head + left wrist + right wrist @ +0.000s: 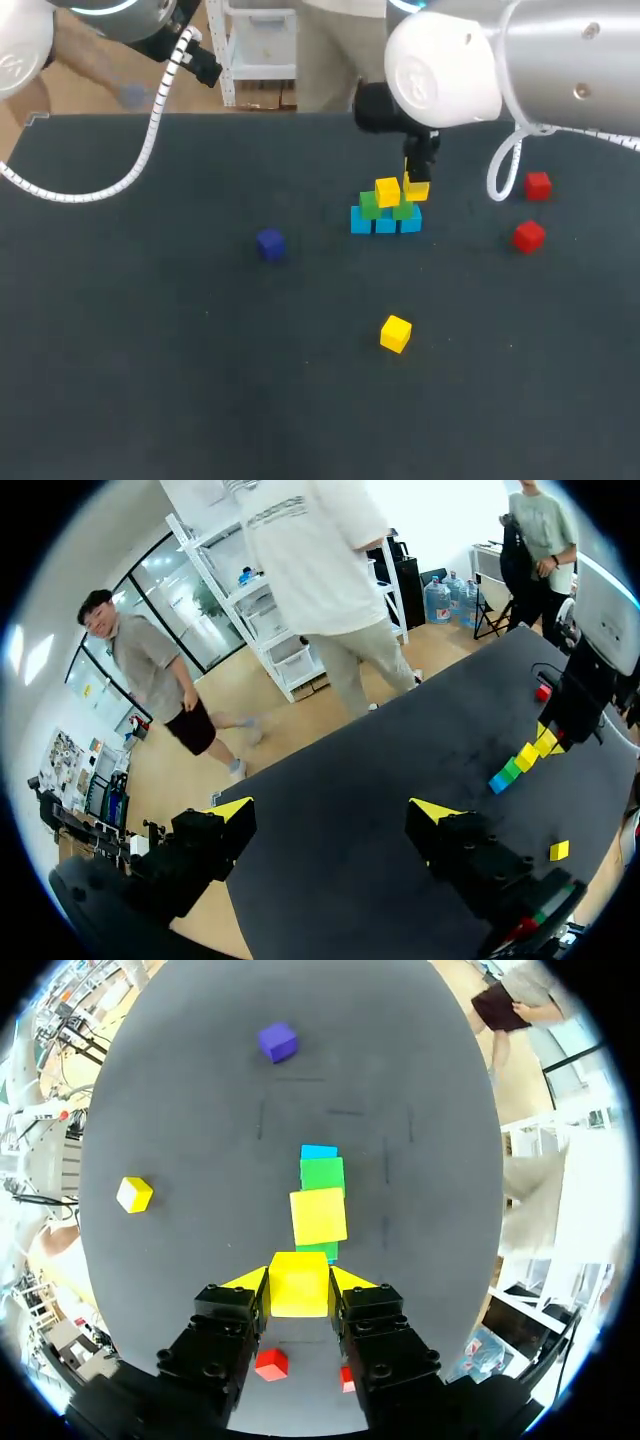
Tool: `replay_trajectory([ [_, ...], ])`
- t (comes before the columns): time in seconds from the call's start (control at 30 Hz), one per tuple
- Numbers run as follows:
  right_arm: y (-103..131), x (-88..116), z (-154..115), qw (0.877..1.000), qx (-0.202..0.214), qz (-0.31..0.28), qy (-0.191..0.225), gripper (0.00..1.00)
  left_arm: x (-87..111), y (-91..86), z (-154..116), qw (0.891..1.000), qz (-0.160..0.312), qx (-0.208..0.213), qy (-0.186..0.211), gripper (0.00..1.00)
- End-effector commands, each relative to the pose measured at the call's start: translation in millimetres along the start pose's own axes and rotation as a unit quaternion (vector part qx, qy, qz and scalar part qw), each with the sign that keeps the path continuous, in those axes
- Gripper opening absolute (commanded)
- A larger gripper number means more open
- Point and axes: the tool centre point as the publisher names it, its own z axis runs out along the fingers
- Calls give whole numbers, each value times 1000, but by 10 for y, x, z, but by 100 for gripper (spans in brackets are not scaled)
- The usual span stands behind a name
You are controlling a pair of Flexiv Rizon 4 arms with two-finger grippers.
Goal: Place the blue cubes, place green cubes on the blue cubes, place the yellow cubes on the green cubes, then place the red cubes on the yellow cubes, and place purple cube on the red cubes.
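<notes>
Three blue cubes [385,224] stand in a row mid-table, with two green cubes [370,206] on them. One yellow cube [387,191] sits on the green ones. My right gripper [299,1285] is shut on a second yellow cube [299,1282], held just above the right green cube [404,211], beside the placed yellow cube [318,1216]. A third yellow cube [396,333] lies loose toward the front. Two red cubes [538,185] [529,236] lie to the right, and the purple cube [270,243] to the left. My left gripper [332,815] hangs open and empty over the table's far left edge.
The stack [520,760] and the right arm show off to the right of the left gripper. The white cable [148,140] of my left arm loops over the table's back left part. Dark table [150,350] stretches in front and at the left.
</notes>
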Motion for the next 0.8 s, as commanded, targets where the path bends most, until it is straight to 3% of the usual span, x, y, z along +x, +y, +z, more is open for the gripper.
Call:
replay_trajectory([
  [0.03, -44, -23, 49, 1000, -6, -1, 2, 0, 4, 4, 0, 1000, 0, 0, 0, 100],
  [0.8, -133, -79, 122, 1000, -11, -3, 7, 0, 4, 4, 0, 1000, 0, 0, 0, 100],
])
